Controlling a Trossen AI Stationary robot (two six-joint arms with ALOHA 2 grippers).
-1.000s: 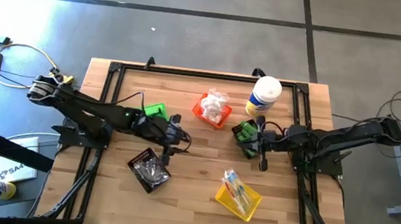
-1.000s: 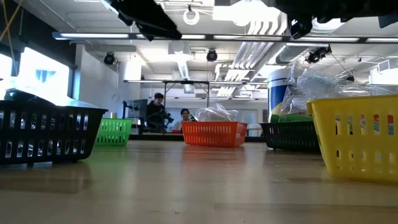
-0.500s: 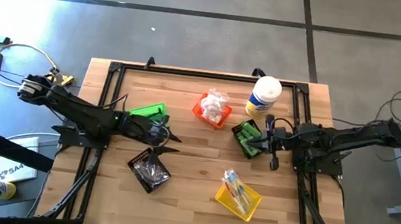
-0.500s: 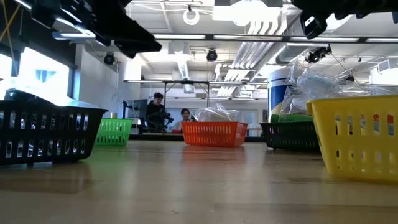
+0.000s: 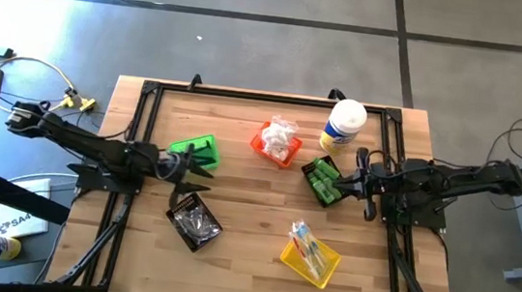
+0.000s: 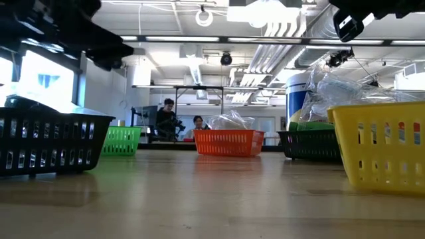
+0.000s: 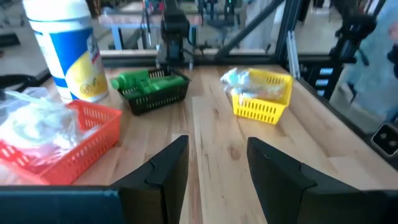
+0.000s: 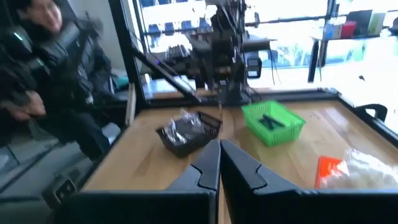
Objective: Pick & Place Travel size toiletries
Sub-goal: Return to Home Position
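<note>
Evidently the sorting is over and the step in hand is the retreat to rest. All the travel size toiletries (image 5: 279, 138) in view lie in bins:

- white packets (image 5: 282, 129) in the orange bin (image 5: 260, 147) at 12 o'clock of the table (image 5: 255, 199)
- green bottles (image 5: 323, 180) in the dark bin (image 5: 308, 169) at 2 o'clock
- toothbrushes (image 5: 304, 238) in the yellow bin (image 5: 302, 264) at 5 o'clock
- clear-wrapped pieces (image 5: 198, 220) in the black bin (image 5: 176, 213) at 8 o'clock

The left gripper (image 5: 197, 172) hangs at 9 o'clock beside the green bin (image 5: 193, 146), its fingers apart and empty. The right gripper (image 5: 345, 181) sits at 3 o'clock by the dark bin, its fingers pressed together on nothing.

The next move, I judge, calls only for folding each arm further toward its own base, keeping off the bins and the canister (image 5: 344, 126).

Against a second ago, the left gripper has drawn away from the table's middle toward 9 o'clock, uncovering the green bin. The right gripper has slid back toward 3 o'clock. The bins have not shifted.
</note>
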